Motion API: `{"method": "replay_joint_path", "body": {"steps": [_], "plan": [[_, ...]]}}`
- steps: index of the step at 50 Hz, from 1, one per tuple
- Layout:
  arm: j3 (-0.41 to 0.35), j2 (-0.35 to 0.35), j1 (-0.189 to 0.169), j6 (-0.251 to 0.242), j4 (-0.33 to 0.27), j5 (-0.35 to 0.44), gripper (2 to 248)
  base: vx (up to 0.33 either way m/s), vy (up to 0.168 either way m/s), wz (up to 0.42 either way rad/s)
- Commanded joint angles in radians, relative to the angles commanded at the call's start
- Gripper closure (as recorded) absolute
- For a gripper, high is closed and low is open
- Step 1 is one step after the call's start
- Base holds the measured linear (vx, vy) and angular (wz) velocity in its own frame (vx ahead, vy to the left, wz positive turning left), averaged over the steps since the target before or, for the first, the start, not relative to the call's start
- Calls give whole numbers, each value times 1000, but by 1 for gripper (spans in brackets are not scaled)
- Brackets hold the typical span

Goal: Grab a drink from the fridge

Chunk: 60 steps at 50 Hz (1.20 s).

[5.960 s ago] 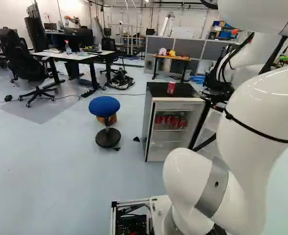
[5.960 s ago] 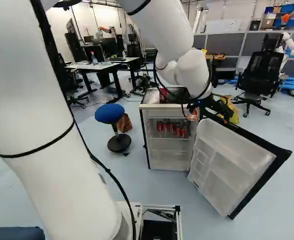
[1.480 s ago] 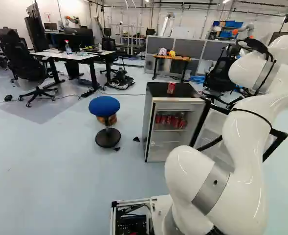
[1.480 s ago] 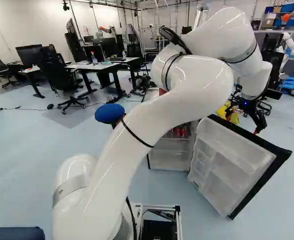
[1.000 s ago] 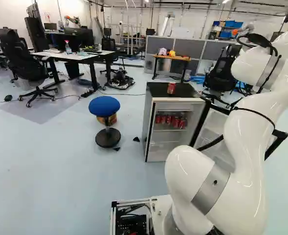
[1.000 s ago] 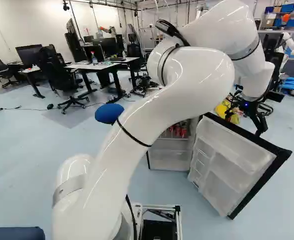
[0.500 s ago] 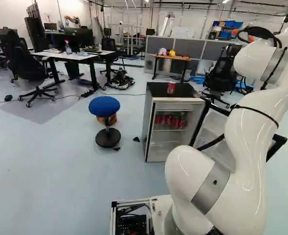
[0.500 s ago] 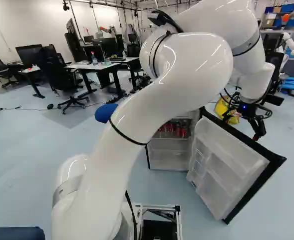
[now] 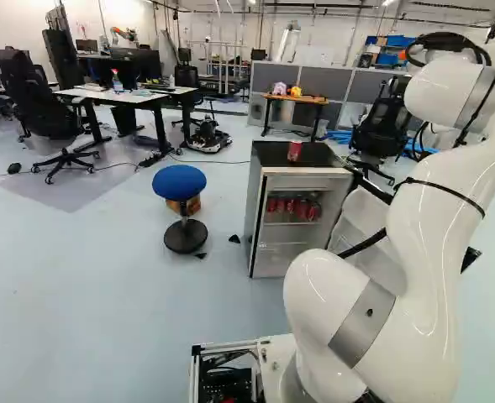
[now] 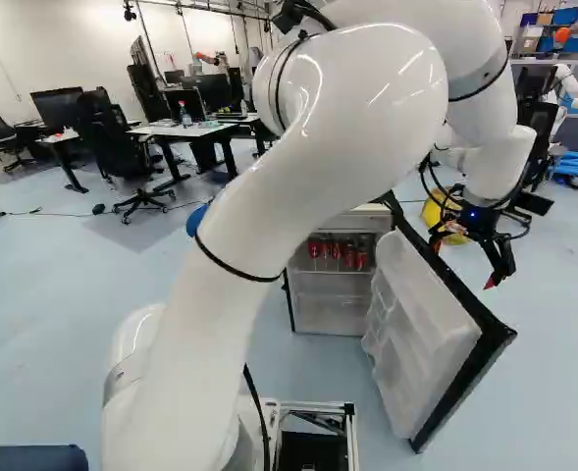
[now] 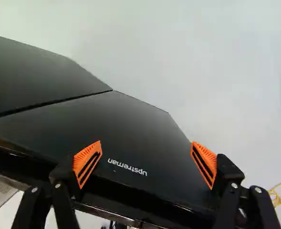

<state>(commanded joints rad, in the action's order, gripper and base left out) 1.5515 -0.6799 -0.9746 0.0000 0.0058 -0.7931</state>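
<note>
"Gripper (image 11: 145, 163) first: is anything held?"

"Nothing is held. The two fingers are spread wide, with the dark outer face of the door (image 11: 83, 129) seen ahead of them. Whether it is touched cannot be told."

"And the drinks?"

"Red cans (image 10: 337, 253) are shelved in the fridge (image 10: 330, 306); in the right base view the gripper is placed at three o'clock from them, beyond the open door. A lone can (image 9: 294, 151) is set on the fridge top (image 9: 272, 154), at one o'clock from the left base view's centre. Whether the task is met by that one is uncertain."

"What could be spoiled from here?"

"If the door is pushed at a slant, a finger could be caught on its edge. If it is shoved hard, the fridge could be jolted and the lone can toppled. If a shelved can is wanted, access could be blocked by the door being swung in."

"What is hidden?"

"In the left base view the gripper is not shown, and the arm (image 9: 423, 252) is cut off at two o'clock. In the right, the lone can is covered by the arm. The shelved cans cannot be counted surely."
</note>
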Motion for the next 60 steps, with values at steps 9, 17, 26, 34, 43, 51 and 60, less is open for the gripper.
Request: {"method": "replay_joint_path", "body": {"steps": [9, 17, 26, 34, 43, 51, 60], "plan": [[-55, 35, 0, 0, 0, 0, 3, 0, 0, 0], [-103, 66, 0, 0, 0, 0, 3, 0, 0, 0], [-158, 101, 2, 0, 0, 0, 3, 0, 0, 0], [-206, 132, 4, 0, 0, 0, 3, 0, 0, 0], [-259, 167, 8, 0, 0, 0, 3, 0, 0, 0], [-305, 197, 14, 0, 0, 0, 3, 0, 0, 0], [-349, 227, 25, 0, 0, 0, 3, 0, 0, 0]]}}
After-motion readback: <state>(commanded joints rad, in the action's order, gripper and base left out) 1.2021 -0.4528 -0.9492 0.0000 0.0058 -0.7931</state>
